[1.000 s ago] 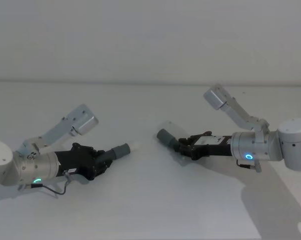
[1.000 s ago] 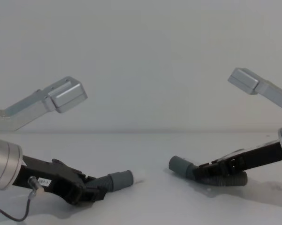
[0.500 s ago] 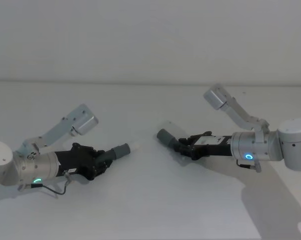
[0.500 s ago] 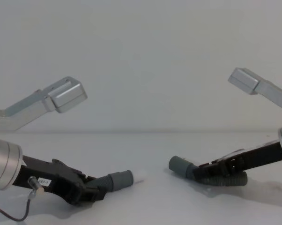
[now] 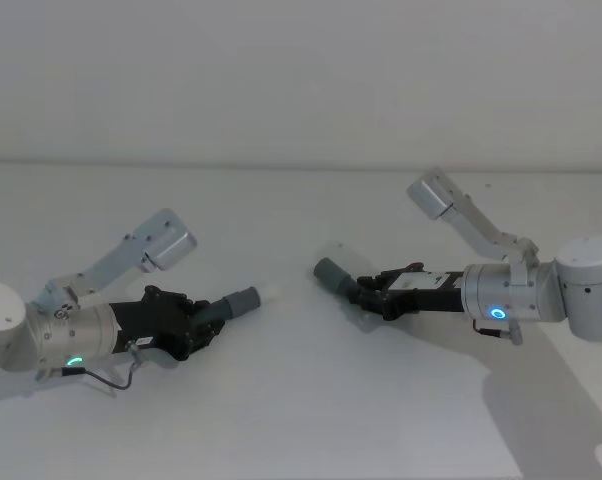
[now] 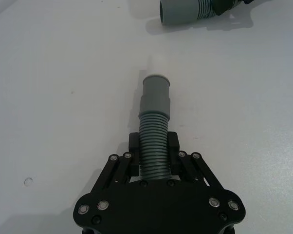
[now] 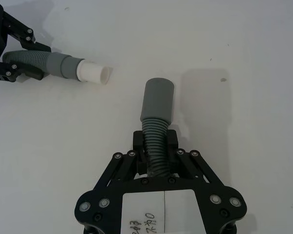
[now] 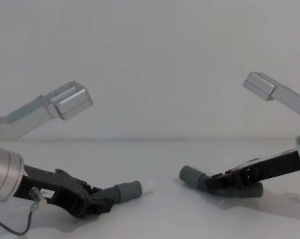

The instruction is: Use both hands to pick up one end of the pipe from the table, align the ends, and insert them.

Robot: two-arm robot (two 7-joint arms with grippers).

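Two dark grey ribbed pipe pieces lie low over the white table point(image 5: 301, 420), their ends facing each other across a gap. My left gripper point(image 5: 196, 322) is shut on the ribbed hose point(image 6: 154, 146) of the left piece. Its grey cuff point(image 5: 243, 300) carries a white tip point(image 8: 149, 186). My right gripper point(image 5: 373, 293) is shut on the ribbed hose point(image 7: 155, 139) of the right piece, whose plain grey cuff point(image 5: 331, 273) points left. That piece's tail point(image 8: 244, 190) rests on the table under the gripper. The right wrist view also shows the white-tipped end point(image 7: 93, 72).
The table runs back to a plain pale wall point(image 5: 301, 80). Both arms' silver wrist-camera mounts rise above the grippers, the left mount point(image 5: 166, 240) and the right mount point(image 5: 431, 195).
Almost nothing differs. My left gripper has shifted very slightly with its hose piece; the right arm and its piece hold still.
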